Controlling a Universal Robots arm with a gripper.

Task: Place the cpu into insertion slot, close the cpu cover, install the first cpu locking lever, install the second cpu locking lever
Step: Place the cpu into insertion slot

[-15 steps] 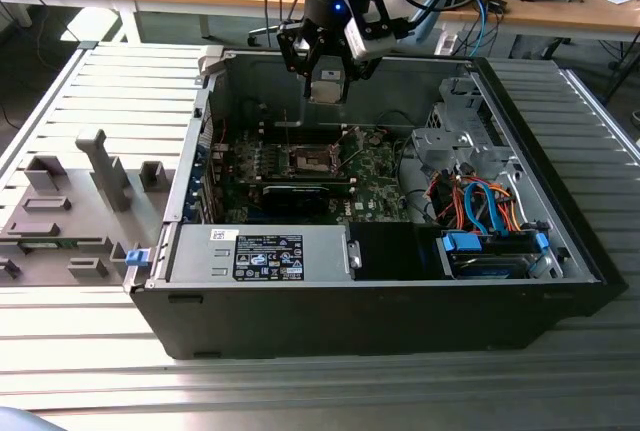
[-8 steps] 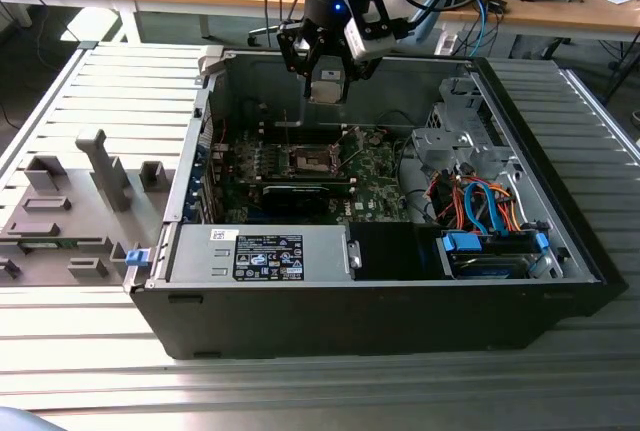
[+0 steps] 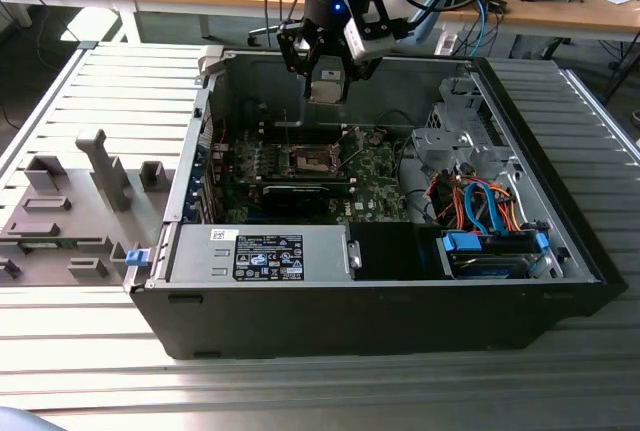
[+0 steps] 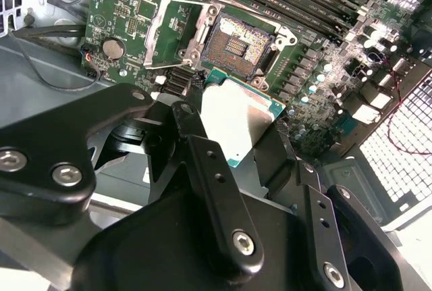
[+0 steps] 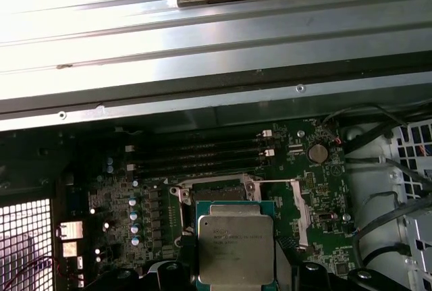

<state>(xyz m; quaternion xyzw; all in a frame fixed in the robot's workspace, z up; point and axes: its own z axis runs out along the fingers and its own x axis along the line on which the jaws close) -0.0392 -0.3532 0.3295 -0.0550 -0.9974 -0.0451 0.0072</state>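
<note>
My gripper (image 3: 326,86) hangs above the open computer case (image 3: 180,201), shut on the cpu (image 4: 236,119), a flat square chip with a dull silver top (image 5: 235,240). One black finger (image 4: 196,136) presses each side of the chip. Below it on the green board lies the insertion slot (image 4: 237,44), a dark square socket with a metal rim, bare inside; it is also seen from outside (image 3: 310,159). The cpu cover (image 4: 154,34), a thin silvery frame, stands swung open beside the slot. In the first wrist view the chip hides most of the slot (image 5: 216,188).
A long black expansion card (image 3: 300,194) lies in front of the socket. The power supply (image 3: 260,251) fills the case's near side, and a drive bay with blue and orange cables (image 3: 490,211) sits at the exterior view's right. A grey fixture (image 3: 90,191) stands on the slatted table.
</note>
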